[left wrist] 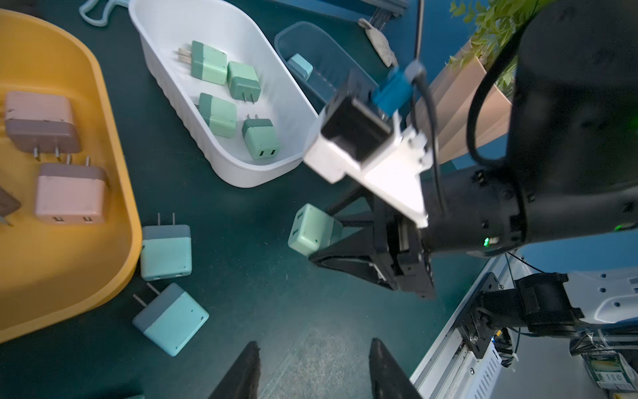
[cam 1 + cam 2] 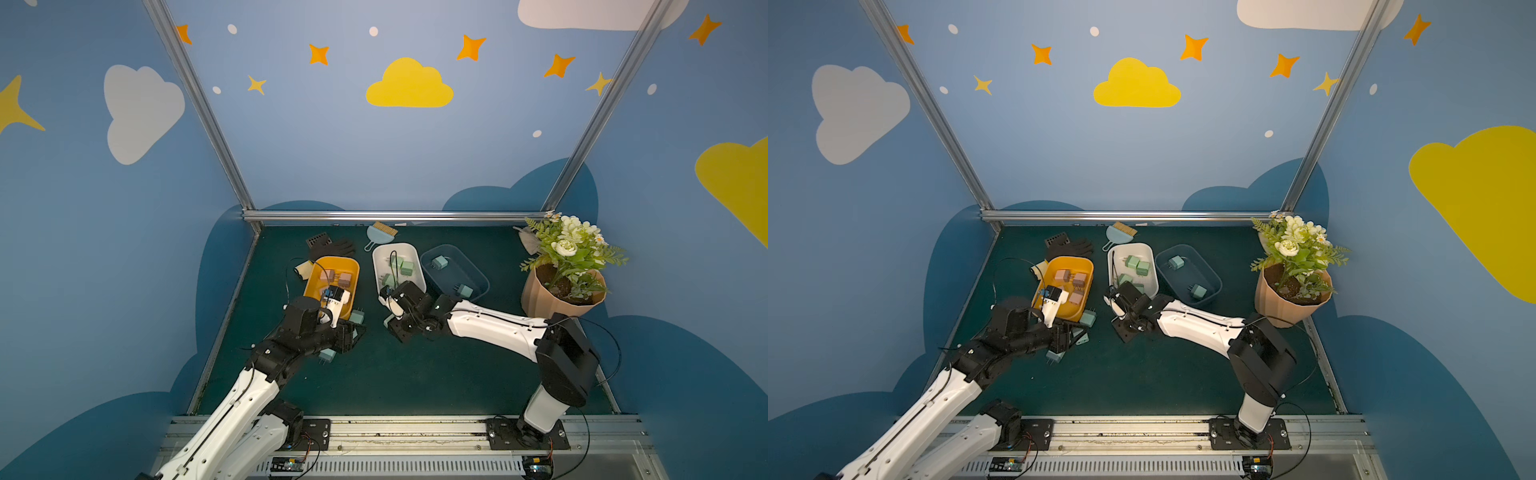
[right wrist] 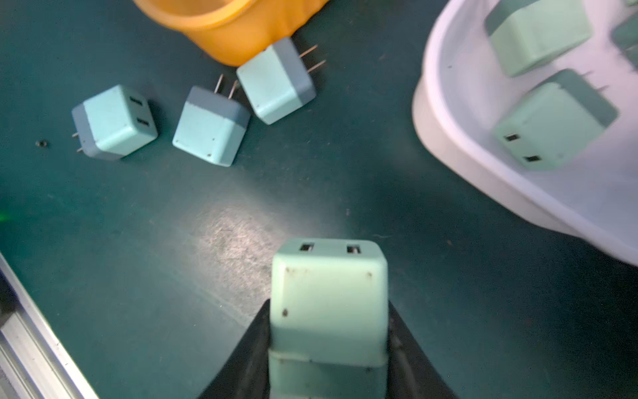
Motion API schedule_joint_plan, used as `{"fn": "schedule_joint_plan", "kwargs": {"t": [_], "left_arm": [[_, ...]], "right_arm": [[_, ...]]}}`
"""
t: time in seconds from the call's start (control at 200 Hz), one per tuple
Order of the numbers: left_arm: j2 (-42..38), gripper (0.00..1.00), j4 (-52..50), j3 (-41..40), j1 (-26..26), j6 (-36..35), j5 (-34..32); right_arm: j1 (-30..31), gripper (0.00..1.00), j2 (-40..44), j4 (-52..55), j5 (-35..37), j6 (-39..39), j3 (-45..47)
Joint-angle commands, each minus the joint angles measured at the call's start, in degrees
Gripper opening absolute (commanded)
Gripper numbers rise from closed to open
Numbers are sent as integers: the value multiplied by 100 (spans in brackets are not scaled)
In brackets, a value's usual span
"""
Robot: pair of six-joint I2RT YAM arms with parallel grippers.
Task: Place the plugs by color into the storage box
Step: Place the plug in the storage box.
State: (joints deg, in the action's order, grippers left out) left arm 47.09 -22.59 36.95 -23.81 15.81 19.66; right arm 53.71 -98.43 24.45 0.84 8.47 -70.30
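Observation:
My right gripper (image 3: 328,304) is shut on a mint green plug (image 3: 328,297), held just above the mat beside the near end of the white box (image 2: 395,245); the left wrist view shows that plug (image 1: 312,229) too. Several green plugs (image 1: 209,64) lie in the white box. Pink plugs (image 1: 70,193) lie in the orange box (image 2: 337,258). Two light blue plugs (image 2: 439,262) sit in the dark blue box (image 2: 446,246). Three loose light blue plugs (image 3: 210,126) lie on the mat by the orange box's near end. My left gripper (image 1: 315,345) hangs open and empty beside them.
A potted plant (image 2: 557,295) stands at the right edge. A black glove (image 2: 332,248) and a small brush with dustpan (image 2: 380,232) lie behind the boxes. An aluminium rail (image 2: 415,432) runs along the front of the green mat (image 2: 415,374).

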Motion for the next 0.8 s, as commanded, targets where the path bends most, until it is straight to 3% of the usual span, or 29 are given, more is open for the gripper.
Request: {"fn": "schedule_joint_plan", "kwargs": {"t": [0.0,0.4,0.561,0.796], "left_arm": [[385,53,572,196,-44,-351,-15],[2051,56,1125,974,-45,-391,92],[2391,57,1118,1122,-44,-278,189],[2446,58,1084,1086,-47,-66,117]], "right_arm": [[-353,33,-40,228,-61,-256,-520],[-1693,36,-1705,982,-313,-509,-2767],[-1914,35,-2523,1403,-422,-494,-3800],[-1988,36,-3248,1280,-1242,-572,-4612]]}}
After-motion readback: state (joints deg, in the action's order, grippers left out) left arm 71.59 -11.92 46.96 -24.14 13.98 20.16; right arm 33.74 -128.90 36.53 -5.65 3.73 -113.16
